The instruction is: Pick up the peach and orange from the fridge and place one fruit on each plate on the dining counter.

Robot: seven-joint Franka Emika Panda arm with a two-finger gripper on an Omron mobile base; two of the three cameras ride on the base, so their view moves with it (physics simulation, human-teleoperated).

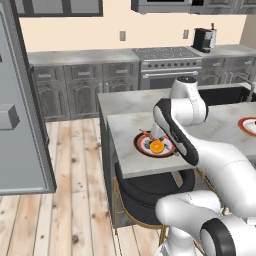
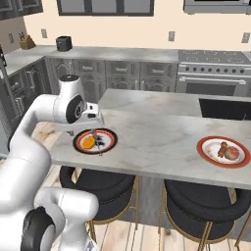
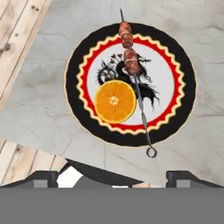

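Observation:
The orange (image 3: 115,101), showing a cut face, lies on the left plate (image 3: 183,78) beside a meat skewer (image 3: 131,57). From the base views the same orange (image 1: 157,146) (image 2: 88,142) rests on that plate (image 1: 140,145) (image 2: 110,139) near the dining counter's (image 2: 157,137) left end. My gripper (image 3: 113,175) (image 2: 84,131) hovers just above the plate, open and holding nothing. The second plate (image 2: 203,147) (image 1: 247,125) sits at the counter's right with the peach (image 2: 232,153) on it, next to another skewer (image 2: 223,148).
The fridge door (image 1: 20,125) stands open at the far left. Black stools (image 2: 98,188) (image 2: 206,201) tuck under the counter's near edge. A dark sink (image 2: 225,108) is set into the island's back right. Stove (image 1: 170,62) and coffee machine (image 1: 202,39) line the back wall.

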